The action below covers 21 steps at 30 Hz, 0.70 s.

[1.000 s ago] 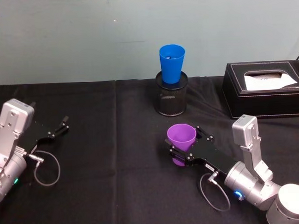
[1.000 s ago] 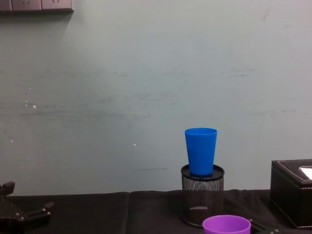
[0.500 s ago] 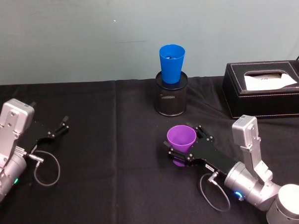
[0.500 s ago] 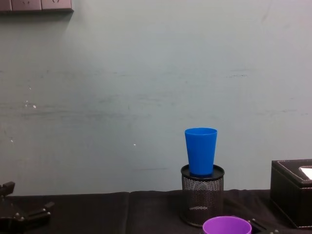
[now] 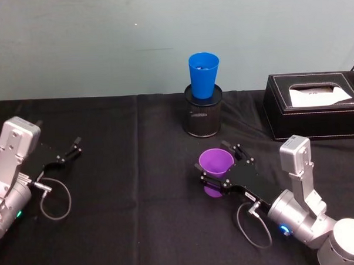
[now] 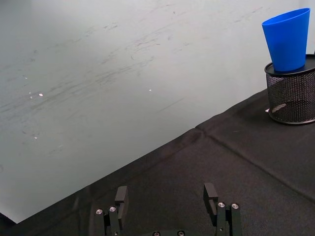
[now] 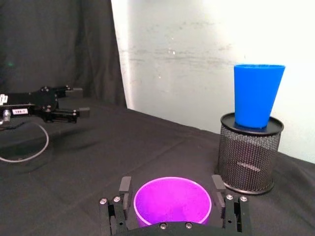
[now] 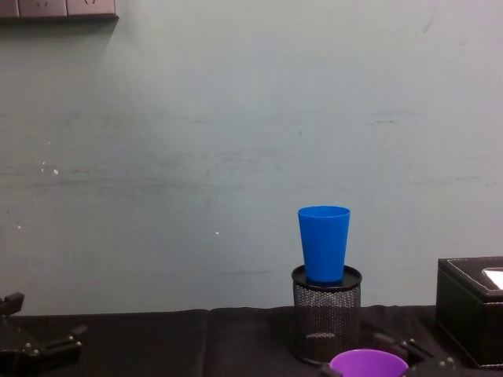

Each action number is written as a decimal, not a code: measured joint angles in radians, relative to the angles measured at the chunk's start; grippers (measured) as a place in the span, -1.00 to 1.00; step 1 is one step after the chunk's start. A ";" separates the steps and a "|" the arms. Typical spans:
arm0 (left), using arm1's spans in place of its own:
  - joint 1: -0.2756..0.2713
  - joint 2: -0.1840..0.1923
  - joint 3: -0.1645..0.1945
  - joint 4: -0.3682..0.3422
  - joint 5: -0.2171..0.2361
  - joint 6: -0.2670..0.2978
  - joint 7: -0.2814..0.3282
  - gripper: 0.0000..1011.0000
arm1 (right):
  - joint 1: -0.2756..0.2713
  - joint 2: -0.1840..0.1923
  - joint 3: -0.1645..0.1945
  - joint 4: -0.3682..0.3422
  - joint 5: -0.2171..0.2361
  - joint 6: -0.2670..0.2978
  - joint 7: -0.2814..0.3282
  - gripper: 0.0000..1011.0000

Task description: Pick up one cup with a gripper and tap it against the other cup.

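Sitting upright between the right gripper's [image 5: 217, 170] two black jaws, the purple cup [image 5: 216, 163] is not held, near the middle of the black table [image 5: 134, 228], rim up. Beyond it, farther back, the blue cup [image 5: 203, 75] stands upright on the flat top of an upturned black mesh pen holder [image 5: 203, 116]. A black tissue box [image 5: 313, 106] sits far right. Over on the left, the left gripper [image 5: 72, 150] rests with jaws spread, empty. No writing is readable.
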 joint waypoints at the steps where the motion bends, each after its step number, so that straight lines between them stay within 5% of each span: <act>1: 0.000 0.000 0.000 0.000 0.000 0.000 0.000 0.98 | -0.003 0.001 0.002 -0.006 0.001 -0.001 0.000 0.98; 21: 0.000 0.000 0.000 0.000 0.000 0.000 0.000 0.98 | -0.065 0.018 0.052 -0.156 0.061 0.030 -0.023 0.98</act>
